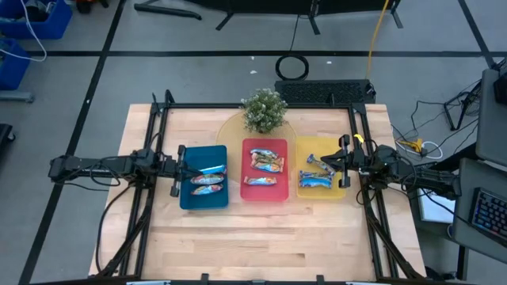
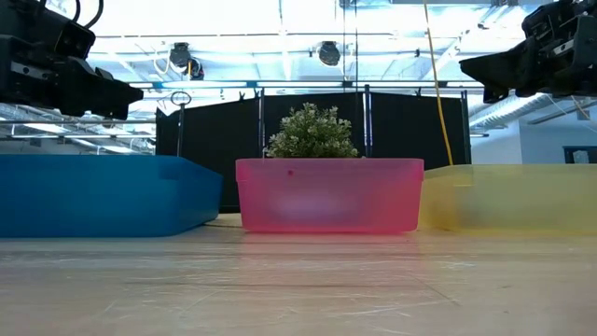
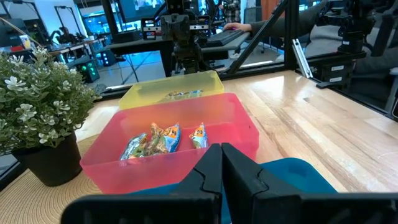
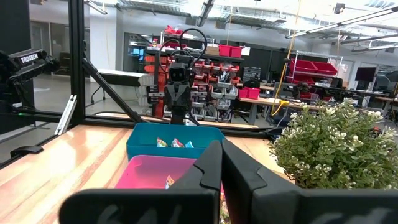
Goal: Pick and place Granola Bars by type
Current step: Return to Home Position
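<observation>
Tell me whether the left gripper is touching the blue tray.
Apart. The low view shows the left gripper hanging above the blue tray, with open background between it and the tray's rim.

Grey floor (image 1: pixel 198 79) with black tape lines lay around the wooden table (image 1: pixel 261 237). Blue crates (image 1: pixel 36 20) sat at 10 o'clock, a coiled cable (image 1: pixel 291 67) at 12, a keyboard (image 1: pixel 487 214) at 3. A black partition (image 2: pixel 219 131) stood behind the table. The ceiling (image 2: pixel 280 23) was brightly lit. Shelves held red bins (image 4: pixel 230 51).
</observation>
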